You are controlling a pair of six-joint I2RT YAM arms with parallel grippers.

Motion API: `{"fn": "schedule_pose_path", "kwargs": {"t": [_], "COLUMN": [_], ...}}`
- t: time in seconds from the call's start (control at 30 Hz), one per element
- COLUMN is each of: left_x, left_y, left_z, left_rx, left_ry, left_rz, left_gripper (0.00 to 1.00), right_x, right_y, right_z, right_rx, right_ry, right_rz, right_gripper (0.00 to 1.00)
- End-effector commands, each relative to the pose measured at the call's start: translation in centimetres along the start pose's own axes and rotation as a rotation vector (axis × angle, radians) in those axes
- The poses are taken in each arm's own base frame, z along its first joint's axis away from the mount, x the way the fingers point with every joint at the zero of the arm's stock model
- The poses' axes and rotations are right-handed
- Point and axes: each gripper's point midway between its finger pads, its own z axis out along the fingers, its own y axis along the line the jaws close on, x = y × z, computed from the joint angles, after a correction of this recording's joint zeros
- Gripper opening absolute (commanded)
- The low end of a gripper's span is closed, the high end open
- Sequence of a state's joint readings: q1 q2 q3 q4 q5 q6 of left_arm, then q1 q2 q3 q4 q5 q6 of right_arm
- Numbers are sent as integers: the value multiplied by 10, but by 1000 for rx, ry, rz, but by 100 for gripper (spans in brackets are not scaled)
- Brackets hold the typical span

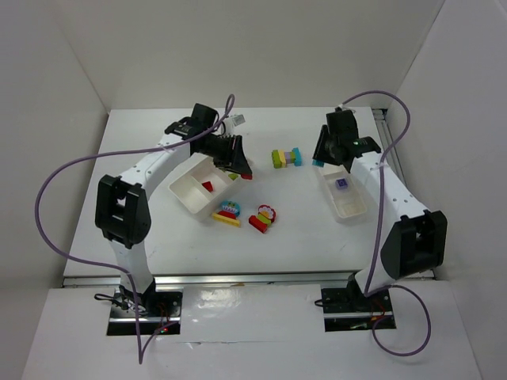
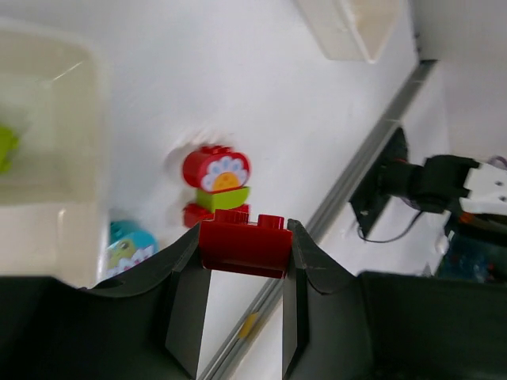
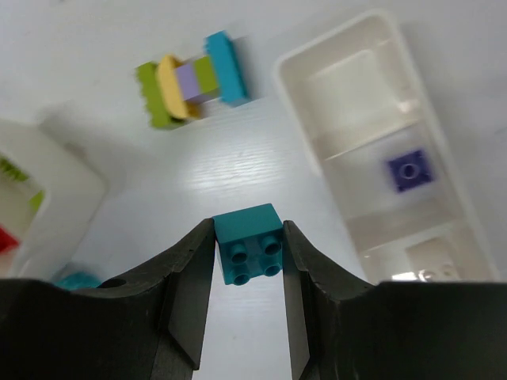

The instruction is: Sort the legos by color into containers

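My left gripper (image 1: 242, 169) (image 2: 244, 236) is shut on a red lego (image 2: 245, 247), held over the right corner of the wide white container (image 1: 186, 192). A red brick (image 1: 208, 187) lies in that container. My right gripper (image 1: 321, 158) (image 3: 248, 236) is shut on a cyan lego (image 3: 249, 255), above the table just left of the narrow container (image 1: 349, 208) (image 3: 348, 79). A purple brick (image 3: 409, 171) lies in the narrow container's middle compartment. A green, yellow, purple and cyan stack (image 1: 287, 157) (image 3: 190, 79) lies between the arms.
A red-and-green stack with a flower face (image 1: 264, 218) (image 2: 215, 178) and a cyan-and-yellow stack (image 1: 226, 213) (image 2: 128, 247) lie on the table in front of the wide container. A green brick (image 2: 5, 147) sits in that container. The table's metal front edge (image 2: 356, 166) runs below.
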State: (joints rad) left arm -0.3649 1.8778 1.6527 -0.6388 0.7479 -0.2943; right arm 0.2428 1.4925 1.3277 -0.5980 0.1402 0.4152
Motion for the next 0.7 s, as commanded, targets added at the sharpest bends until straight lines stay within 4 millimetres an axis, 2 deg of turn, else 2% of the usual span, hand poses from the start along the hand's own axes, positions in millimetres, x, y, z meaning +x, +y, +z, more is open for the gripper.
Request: {"fn": "schedule_pose_path", "kwargs": {"t": [0.0,0.03,0.23,0.33,0.37,0.47,0.67], "left_x": [-15,-16,-13,-15,-16,-17,-21], "left_y": [-2,4,27,34,31,32,28], "left_z": [-35,-39,-64,-74,-77,-78,-79], "left_rx": [-166,-215,-422,-494,-493,-503,-490], "left_ry": [-85,-97,-135,-164,-173,-176,-192], "left_rz": [32,31,30,35,40,40,39], "left_gripper": [0,0,0,0,0,0,0], "right_x": [-17,-15,-19,-22,-18,-32,-40], "right_y": [-35,-40,-42,-52,-53,-65,-79], "right_z": [4,10,23,32,41,51,75], "right_rx": [187,203,229,255,261,301,342], "right_ry": [-57,-43,-59,-64,-52,-104,-115], "right_rz": [19,22,22,27,24,29,32], "right_gripper": [0,0,0,0,0,0,3]}}
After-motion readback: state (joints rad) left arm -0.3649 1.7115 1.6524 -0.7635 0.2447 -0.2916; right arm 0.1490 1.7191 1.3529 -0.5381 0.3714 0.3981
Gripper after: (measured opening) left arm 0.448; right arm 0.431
